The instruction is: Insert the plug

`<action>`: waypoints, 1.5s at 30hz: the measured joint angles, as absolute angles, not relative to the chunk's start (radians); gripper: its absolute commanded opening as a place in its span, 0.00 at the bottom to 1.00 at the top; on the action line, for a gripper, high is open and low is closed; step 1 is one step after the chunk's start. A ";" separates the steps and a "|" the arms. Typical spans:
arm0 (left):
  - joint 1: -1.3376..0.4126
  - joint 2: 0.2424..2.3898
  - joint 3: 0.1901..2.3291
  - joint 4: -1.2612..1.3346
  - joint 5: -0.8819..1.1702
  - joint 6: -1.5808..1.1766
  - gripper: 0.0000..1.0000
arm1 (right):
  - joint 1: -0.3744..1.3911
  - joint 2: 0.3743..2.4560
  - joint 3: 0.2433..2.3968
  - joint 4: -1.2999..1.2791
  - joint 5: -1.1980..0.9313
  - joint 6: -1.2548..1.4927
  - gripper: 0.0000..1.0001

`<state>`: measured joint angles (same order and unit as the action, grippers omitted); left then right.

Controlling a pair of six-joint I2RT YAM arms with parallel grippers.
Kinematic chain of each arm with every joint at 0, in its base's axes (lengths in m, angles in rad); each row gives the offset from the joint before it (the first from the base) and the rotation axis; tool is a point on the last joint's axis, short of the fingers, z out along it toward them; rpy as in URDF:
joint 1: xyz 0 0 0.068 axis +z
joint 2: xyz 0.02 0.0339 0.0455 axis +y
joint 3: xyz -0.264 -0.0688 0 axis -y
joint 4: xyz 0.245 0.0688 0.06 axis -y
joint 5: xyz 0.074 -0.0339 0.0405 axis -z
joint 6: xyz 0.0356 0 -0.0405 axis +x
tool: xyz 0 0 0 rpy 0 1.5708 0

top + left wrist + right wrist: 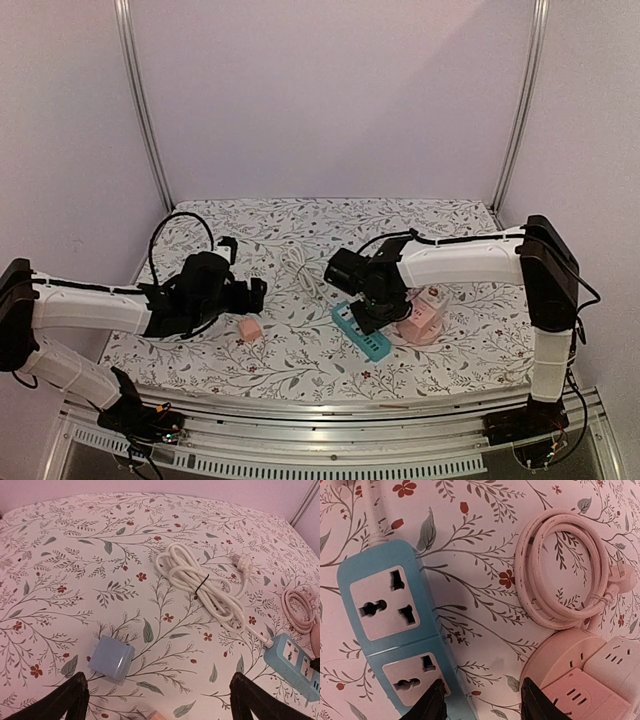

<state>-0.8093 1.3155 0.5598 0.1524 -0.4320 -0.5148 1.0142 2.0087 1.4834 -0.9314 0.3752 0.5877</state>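
A light-blue plug adapter (111,658) lies on the floral cloth, just ahead of my left gripper (160,702) and nearer its left finger (70,700). That gripper is open and empty; in the top view it (256,294) hovers left of centre. A pink block (249,328) lies just below it, and its corner shows at the bottom edge of the left wrist view (157,714). The blue power strip (390,625) lies under my right gripper (482,705), which is open and empty over the gap between the strip and a pink socket cube (585,680). From above, the strip (362,333) lies beside the right gripper (372,316).
A coiled white cable (205,582) with its plug lies at mid-table and joins the blue strip. A coiled pink cable (565,575) lies beside the pink socket cube (420,316). Metal frame posts and walls bound the table at the back and sides.
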 measured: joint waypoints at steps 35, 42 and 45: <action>-0.556 1.457 0.530 0.200 -0.255 -0.529 0.90 | 0.992 1.903 1.310 -0.659 -0.138 0.484 0.61; -0.542 1.512 0.530 0.219 -0.224 -0.528 0.85 | 1.016 1.938 1.328 -0.619 -0.220 0.485 0.62; -0.539 1.536 0.532 0.227 -0.207 -0.525 0.81 | 1.016 1.937 1.328 -0.609 -0.228 0.485 0.62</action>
<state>-0.5388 1.5364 0.5320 0.2272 -0.2073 -0.5251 1.0164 1.9366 1.3277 -0.6094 -0.2279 0.4847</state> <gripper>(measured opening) 0.849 0.616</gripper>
